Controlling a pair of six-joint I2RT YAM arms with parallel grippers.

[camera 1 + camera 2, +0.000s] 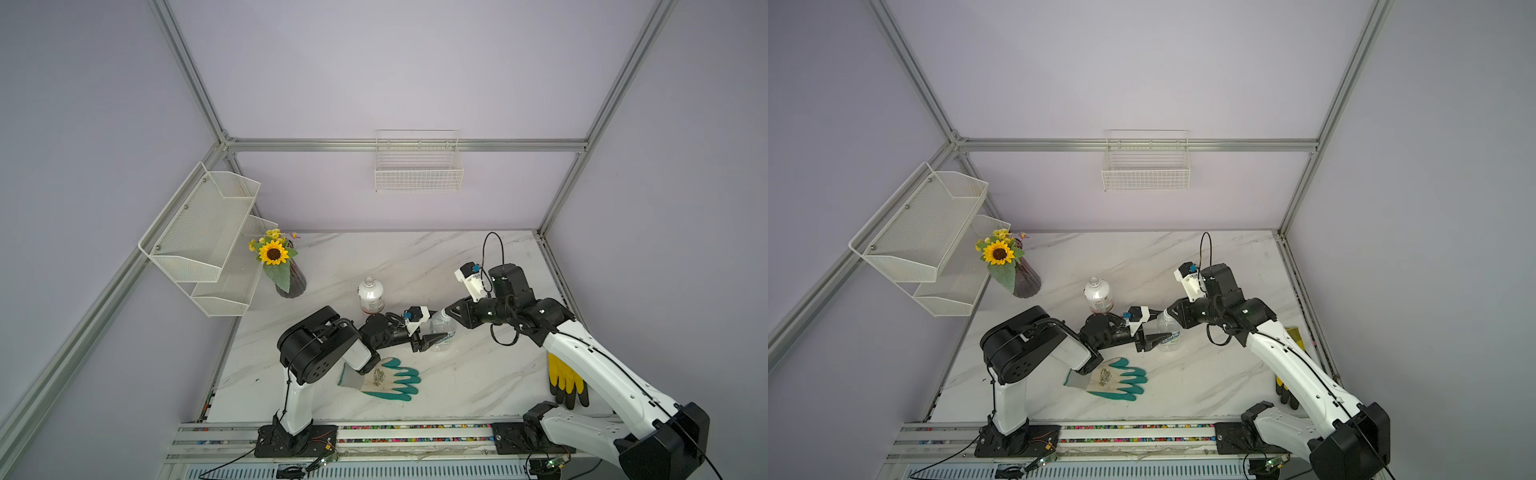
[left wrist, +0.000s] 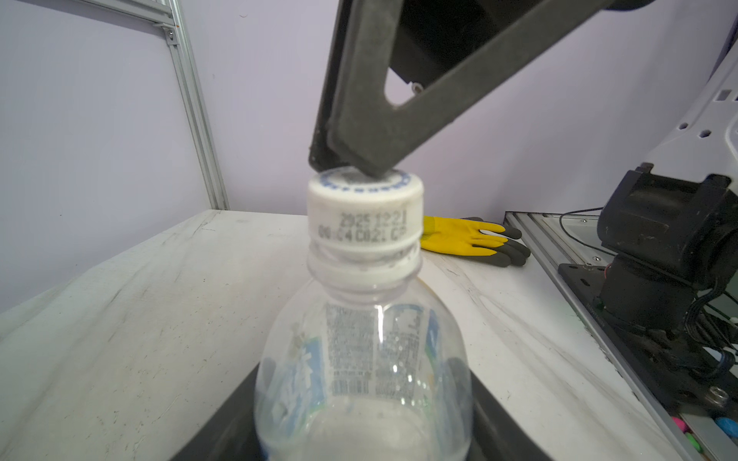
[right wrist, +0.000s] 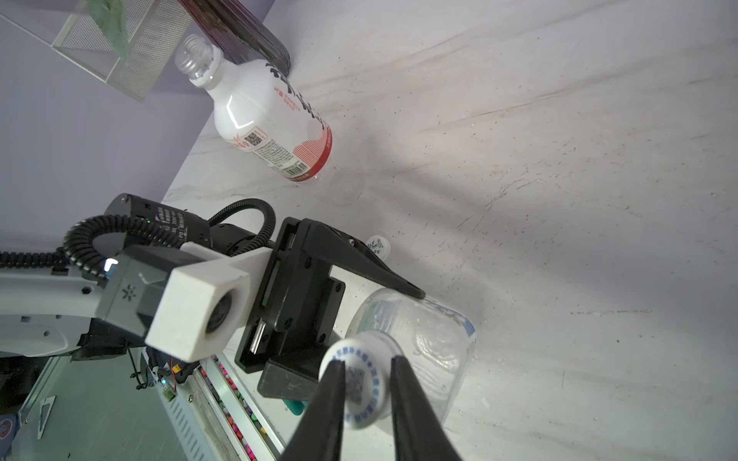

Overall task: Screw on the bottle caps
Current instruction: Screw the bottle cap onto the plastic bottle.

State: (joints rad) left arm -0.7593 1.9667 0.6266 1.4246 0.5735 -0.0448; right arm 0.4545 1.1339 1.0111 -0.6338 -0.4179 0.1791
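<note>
The cap (image 2: 365, 211) sits a little askew on the neck of the clear bottle (image 2: 361, 359), which stands upright on the table (image 1: 457, 374). The right gripper (image 3: 367, 367) rests its tips on the cap's top, jaws drawn nearly together. The left gripper (image 1: 438, 338) clasps the clear bottle's body. A second cap (image 3: 377, 245) lies near the clear bottle, between it and the white bottle (image 3: 271, 119), which stands uncapped. A green glove (image 1: 386, 380) lies near the clear bottle, and a yellow glove (image 2: 459, 239) lies well apart from it.
</note>
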